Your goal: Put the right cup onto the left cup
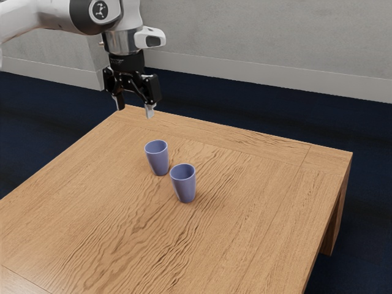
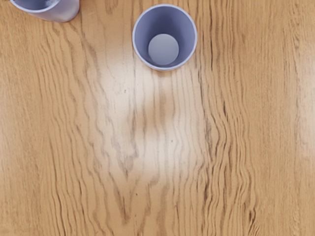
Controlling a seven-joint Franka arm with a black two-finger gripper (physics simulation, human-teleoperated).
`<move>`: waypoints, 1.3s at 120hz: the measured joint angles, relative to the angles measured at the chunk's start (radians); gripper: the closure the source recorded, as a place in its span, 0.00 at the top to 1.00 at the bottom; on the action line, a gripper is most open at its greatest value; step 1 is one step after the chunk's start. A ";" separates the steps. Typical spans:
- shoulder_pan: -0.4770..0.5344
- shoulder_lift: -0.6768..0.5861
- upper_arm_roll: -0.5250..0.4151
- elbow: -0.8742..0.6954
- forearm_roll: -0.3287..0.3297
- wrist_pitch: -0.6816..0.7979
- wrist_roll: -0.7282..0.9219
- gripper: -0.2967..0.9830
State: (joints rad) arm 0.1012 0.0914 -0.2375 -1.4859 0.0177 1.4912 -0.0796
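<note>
While the pincer [image 1: 135, 111] gapes wide, tapered blue cups [image 1: 158, 160] stand on grained wood [image 1: 257, 202].

Plain periwinkle, streaked tan.
Upper cup [image 1: 158, 160], lower cup [image 1: 185, 187], mid-frame in exterior view: both periwinkle, unpatterned, rims paler. Table [image 1: 257, 208], lower frame: tan, wavy darker grain. Floor [image 1: 367, 128], right of frame: navy. Wall [image 1: 245, 30], top: mottled grey. Skirting [image 1: 245, 73]: paler grey. Arm [image 1: 55, 13], upper left: white, silver, black. Gripper [image 1: 135, 109]: black, pale tips.
</note>
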 joint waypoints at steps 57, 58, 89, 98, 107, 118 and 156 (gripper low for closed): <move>-0.030 0.049 0.001 -0.049 0.004 0.065 -0.001 0.77; -0.031 0.051 0.001 -0.053 0.004 0.069 -0.001 0.77; -0.039 0.073 0.001 -0.200 0.005 0.210 0.001 0.77; -0.047 0.081 0.001 -0.219 0.005 0.243 0.003 0.77; -0.050 0.090 0.001 -0.238 0.005 0.267 0.004 0.77; -0.056 0.094 0.003 -0.280 0.004 0.309 0.004 0.77; -0.113 0.150 0.012 -0.293 0.002 0.420 0.006 0.77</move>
State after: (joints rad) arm -0.0116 0.2412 -0.2256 -1.7790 0.0201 1.9109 -0.0732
